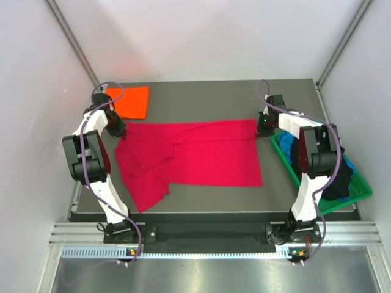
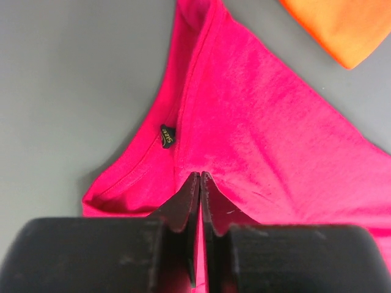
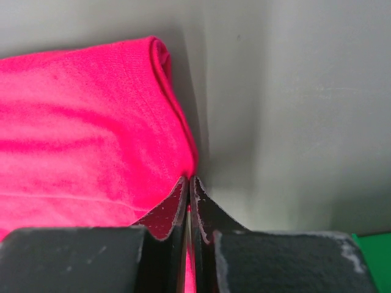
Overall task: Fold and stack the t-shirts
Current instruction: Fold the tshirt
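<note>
A dark grey desk (image 1: pixel 208 101) is enclosed by white walls (image 1: pixel 201 36). The crimson t-shirt (image 1: pixel 201 152) is spread across the middle of the desk, its right part flat, its left part rumpled and doubled over toward the near edge. The left hand (image 2: pixel 200 177) is pressed together over the shirt's far left corner, just beside the collar and the neck label (image 2: pixel 166 135), and no red cloth is seen pinched in its grip. The right hand (image 3: pixel 188 180) is closed on the far right corner, where the edge is rolled over, with red cloth caught in its grip.

The cloth is judged to be light, thin and limp: no shape will be kept when it is lifted, and the unsupported middle can be expected to sag and drag on the desk. A hold at the two far corners is suited to lifting one edge evenly; a single layer should be checked for at the left, where the fabric is doubled.

An orange t-shirt (image 1: pixel 131 102), folded, lies at the far left, near the left hand but apart from the red cloth. It could be brushed if the left corner is swung far. A green bin (image 1: pixel 360 194) at the right edge holds blue cloth (image 1: pixel 285 144) and black cloth (image 1: pixel 339 180).
</note>
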Robot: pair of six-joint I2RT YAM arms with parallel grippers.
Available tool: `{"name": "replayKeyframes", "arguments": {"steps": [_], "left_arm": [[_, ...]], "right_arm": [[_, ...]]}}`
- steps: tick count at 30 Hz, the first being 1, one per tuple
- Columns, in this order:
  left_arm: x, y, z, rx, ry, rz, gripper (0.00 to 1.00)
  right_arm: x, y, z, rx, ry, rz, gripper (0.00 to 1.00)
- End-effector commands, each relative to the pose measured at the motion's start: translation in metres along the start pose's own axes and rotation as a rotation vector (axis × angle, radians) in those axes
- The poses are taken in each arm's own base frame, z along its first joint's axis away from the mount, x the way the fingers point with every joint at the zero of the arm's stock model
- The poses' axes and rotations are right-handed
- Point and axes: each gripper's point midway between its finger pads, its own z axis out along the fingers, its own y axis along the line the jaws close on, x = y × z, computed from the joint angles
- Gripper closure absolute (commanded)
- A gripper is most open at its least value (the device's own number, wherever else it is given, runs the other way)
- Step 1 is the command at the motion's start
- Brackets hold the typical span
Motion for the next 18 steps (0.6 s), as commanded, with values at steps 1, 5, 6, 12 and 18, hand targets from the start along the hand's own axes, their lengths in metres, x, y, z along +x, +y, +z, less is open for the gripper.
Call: {"name": "replayKeyframes", "arguments": {"steps": [1, 5, 6, 12, 18], "left_arm": [[-0.003, -0.004, -0.018, 0.018, -0.038, 0.001, 0.91], [0.009, 0.001, -0.009, 0.025, -0.029, -0.013, 0.72], [0.004, -0.003, -0.006, 0.05, -0.055, -0.008, 0.71], [0.005, -0.001, 0.008, 0.048, -0.05, 0.007, 0.69], [-0.002, 0.006, 0.016, 0.008, -0.068, 0.021, 0.69]], "right_arm": [[-0.013, 0.008, -0.015, -0.051, -0.054, 0.017, 1.0], [-0.013, 0.009, -0.017, -0.054, -0.058, 0.022, 1.0], [-0.014, 0.009, -0.017, -0.054, -0.062, 0.017, 1.0], [-0.015, 0.008, -0.019, -0.054, -0.068, 0.01, 1.0], [-0.013, 0.007, -0.017, -0.052, -0.063, 0.006, 1.0]]}}
